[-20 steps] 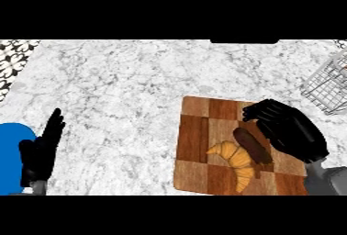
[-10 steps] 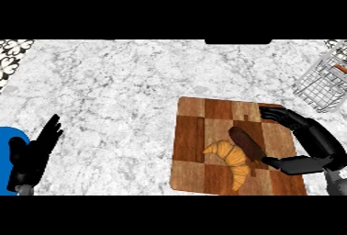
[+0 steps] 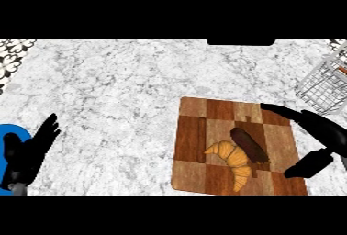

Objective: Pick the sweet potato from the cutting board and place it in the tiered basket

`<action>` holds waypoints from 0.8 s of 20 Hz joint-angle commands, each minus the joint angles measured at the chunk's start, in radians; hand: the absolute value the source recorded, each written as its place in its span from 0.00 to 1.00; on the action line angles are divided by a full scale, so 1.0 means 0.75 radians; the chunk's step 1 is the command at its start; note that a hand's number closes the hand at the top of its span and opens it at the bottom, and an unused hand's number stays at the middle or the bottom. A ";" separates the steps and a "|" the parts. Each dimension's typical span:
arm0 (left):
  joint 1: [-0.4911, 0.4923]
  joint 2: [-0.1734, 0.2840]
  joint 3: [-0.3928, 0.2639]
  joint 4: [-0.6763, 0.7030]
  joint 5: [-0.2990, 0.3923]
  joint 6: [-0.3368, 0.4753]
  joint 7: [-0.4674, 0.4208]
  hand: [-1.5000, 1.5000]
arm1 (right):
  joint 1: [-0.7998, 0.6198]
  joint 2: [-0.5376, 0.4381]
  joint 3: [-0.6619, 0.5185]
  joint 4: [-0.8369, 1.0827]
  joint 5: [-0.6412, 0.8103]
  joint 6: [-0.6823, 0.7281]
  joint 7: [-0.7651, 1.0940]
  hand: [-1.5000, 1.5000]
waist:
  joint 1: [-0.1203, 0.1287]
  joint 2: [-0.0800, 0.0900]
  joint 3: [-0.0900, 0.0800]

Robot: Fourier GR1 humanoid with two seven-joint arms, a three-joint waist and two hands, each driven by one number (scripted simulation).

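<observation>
A dark brown sweet potato point(image 3: 249, 145) lies on the wooden cutting board point(image 3: 203, 137), its left side touching a golden croissant point(image 3: 234, 158). My right hand point(image 3: 318, 133) is open at the board's right edge, fingers stretched over the board's upper right and thumb low at the right; it stands just right of the sweet potato without touching it. The wire tiered basket point(image 3: 325, 85) shows at the upper right edge. My left hand point(image 3: 27, 153) rests open at the lower left.
A blue object point(image 3: 10, 137) sits at the left edge, partly behind my left hand. A patterned tile strip point(image 3: 12, 57) fills the upper left corner. Marble counter point(image 3: 115, 101) spreads between the hands.
My right hand has opened and drawn back to the right, off the sweet potato, which now lies fully in view. The left hand has shifted slightly lower.
</observation>
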 commanded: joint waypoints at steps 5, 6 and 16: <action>0.026 0.002 0.052 -0.052 -0.011 -0.045 0.040 0.50 | -0.236 0.178 0.053 -0.049 0.069 0.224 0.352 0.00 | -0.010 -0.002 0.001; -0.013 -0.046 0.044 0.007 -0.032 -0.020 0.034 0.50 | -0.162 0.162 0.050 -0.181 0.061 0.218 0.444 0.00 | -0.024 -0.004 0.001; 0.026 -0.052 0.096 -0.061 -0.052 -0.062 0.070 0.50 | -0.313 0.255 -0.004 -0.055 0.058 0.501 0.754 0.00 | -0.015 -0.002 0.001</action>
